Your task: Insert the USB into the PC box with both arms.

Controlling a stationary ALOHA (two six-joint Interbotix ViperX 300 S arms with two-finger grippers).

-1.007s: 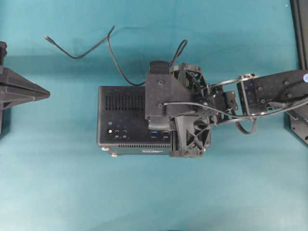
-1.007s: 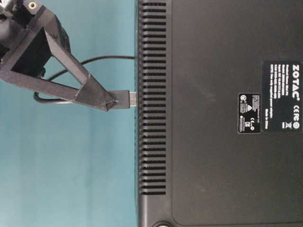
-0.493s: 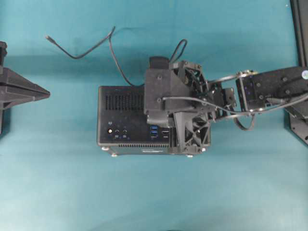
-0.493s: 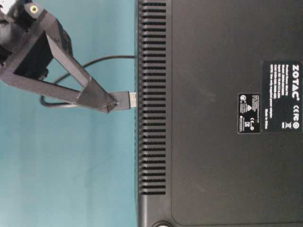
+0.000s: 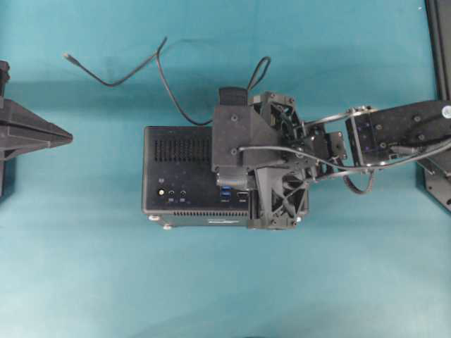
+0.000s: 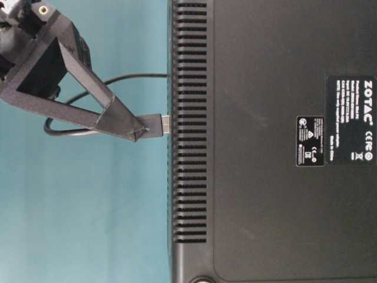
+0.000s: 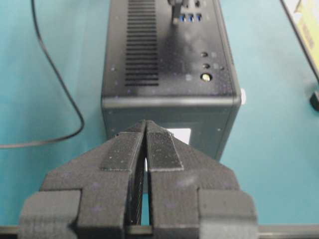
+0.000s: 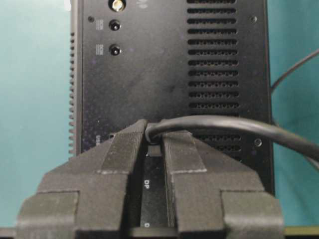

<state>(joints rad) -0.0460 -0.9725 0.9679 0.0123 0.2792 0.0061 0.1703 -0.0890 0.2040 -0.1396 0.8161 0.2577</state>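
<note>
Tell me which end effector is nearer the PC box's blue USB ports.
Right. The right end effector sits over the PC box beside the blue USB ports, gripping the USB. The left end effector waits shut beyond the box's far end.

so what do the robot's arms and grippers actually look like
Both are matte black. The left gripper has wedge-shaped fingers with ribbed pads, faintly speckled. The right gripper is built the same. From overhead the right arm is blocky, with lattice-framed parts, silver screws, a small blue dot and loose black wires looped along it.

Robotics lab bench: teal mat (image 5: 84, 267), two black robot arms, black frame rail (image 5: 440, 42).
</note>
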